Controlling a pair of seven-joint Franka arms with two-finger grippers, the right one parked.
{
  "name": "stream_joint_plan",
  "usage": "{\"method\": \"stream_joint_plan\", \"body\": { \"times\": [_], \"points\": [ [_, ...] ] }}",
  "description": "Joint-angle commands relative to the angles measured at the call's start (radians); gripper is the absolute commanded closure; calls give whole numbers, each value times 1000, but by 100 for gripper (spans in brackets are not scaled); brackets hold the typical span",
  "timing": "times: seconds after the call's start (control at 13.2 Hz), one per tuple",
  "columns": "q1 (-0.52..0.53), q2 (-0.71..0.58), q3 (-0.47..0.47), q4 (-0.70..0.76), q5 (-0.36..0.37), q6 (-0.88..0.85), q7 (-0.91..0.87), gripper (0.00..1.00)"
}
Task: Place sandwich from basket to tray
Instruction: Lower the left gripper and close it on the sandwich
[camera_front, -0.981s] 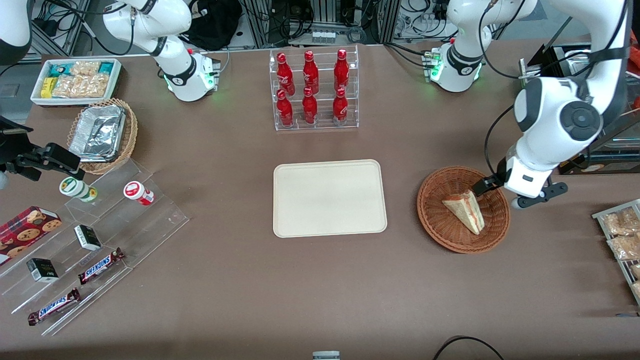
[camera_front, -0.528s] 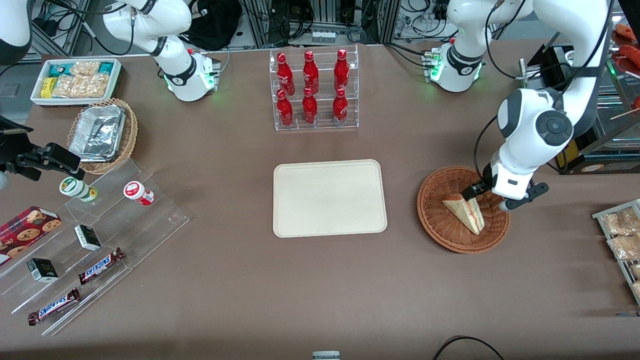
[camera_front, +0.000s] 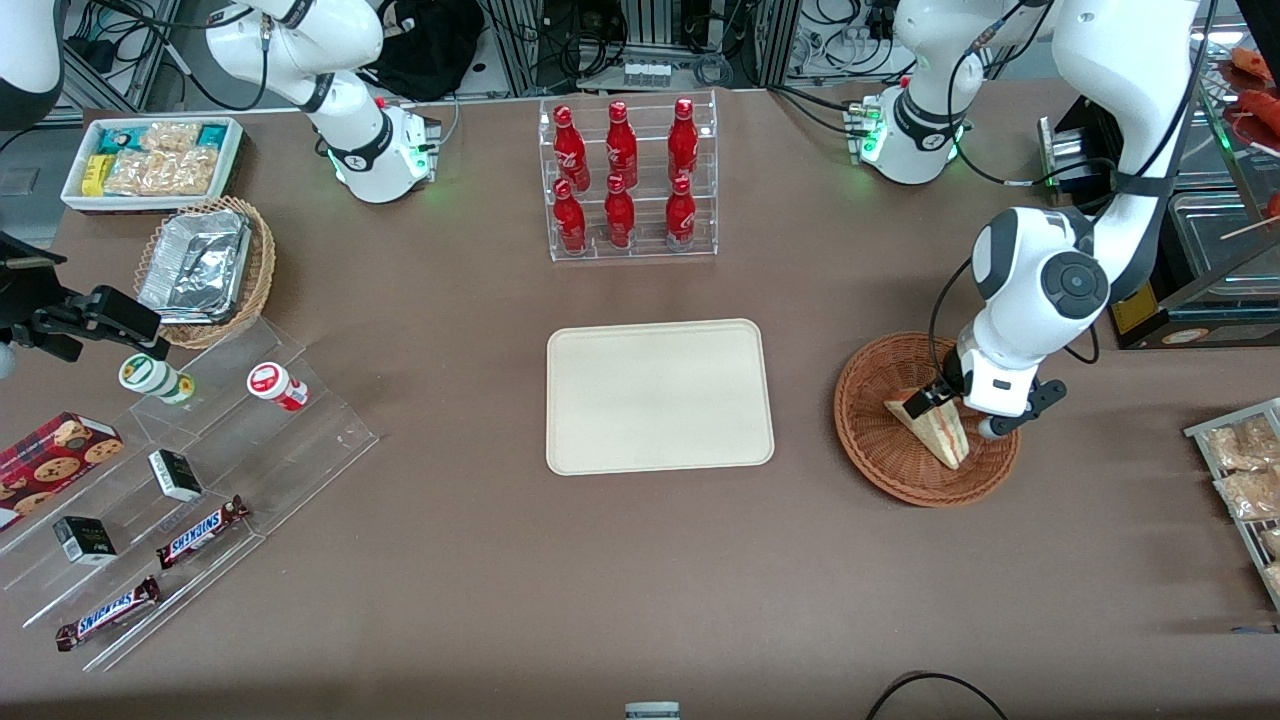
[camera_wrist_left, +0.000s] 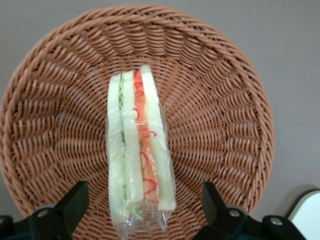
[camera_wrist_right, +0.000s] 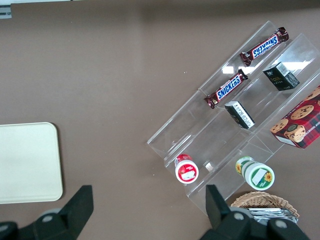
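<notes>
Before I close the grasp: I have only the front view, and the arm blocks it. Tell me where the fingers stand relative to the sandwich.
Observer: In the left wrist view the gripper is open. Its fingers stand one on each side of the sandwich, neither touching it.
Operator: Report which face of it meets the wrist camera.
Observer: The layered cut edge, with red and green filling showing under clear wrap.
</notes>
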Motion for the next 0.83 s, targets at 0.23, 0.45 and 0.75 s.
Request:
{"method": "stream_joint_plan", "body": {
  "times": [0.23,0.45,0.75],
  "points": [
    [1,37,0,10,6,35,-16,84],
    [4,7,0,51,9,-18,-13,91],
    [-40,-25,-12,289,12,-412,-10,91]
  ]
}}
